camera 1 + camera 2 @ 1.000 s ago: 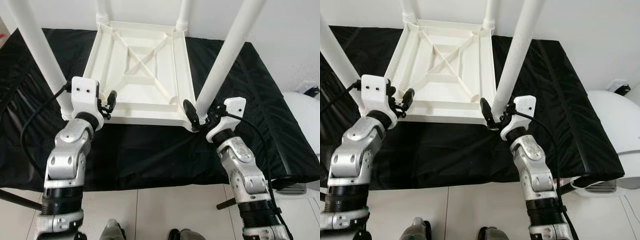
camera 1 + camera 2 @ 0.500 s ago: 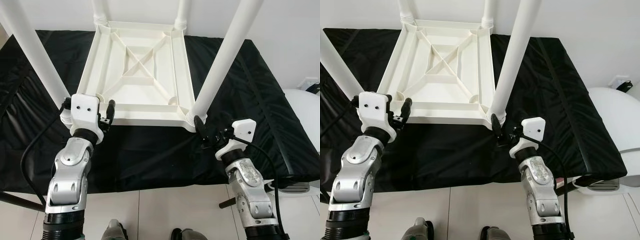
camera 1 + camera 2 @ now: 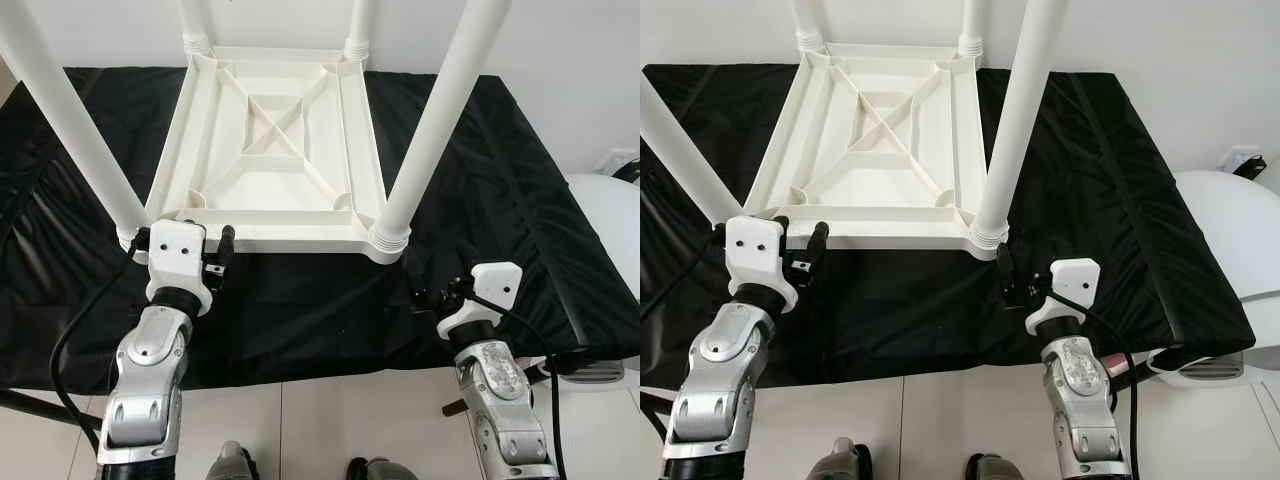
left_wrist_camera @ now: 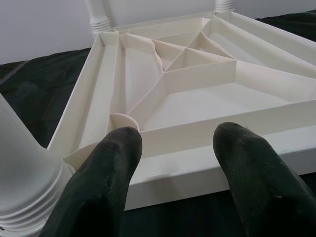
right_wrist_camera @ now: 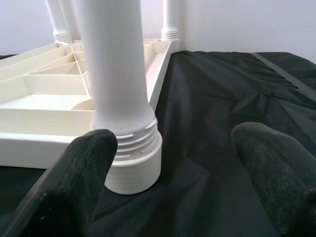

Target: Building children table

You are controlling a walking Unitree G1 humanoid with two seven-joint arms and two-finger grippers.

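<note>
On the black-covered counter in front of me, the white plastic children table is lying upside down with all four legs standing up. It's looking light and stiff, hollow moulded ribs underneath, smooth round legs that'd probably be slippery. I'm thinking the threaded collars at the leg bases or the flat rim are the best spots to grab. My left tool is hovering just off the near rim, fingers apart, gripping nothing. My right tool is sitting near the right front leg, also spread open, both forearms angling up from below.
</note>
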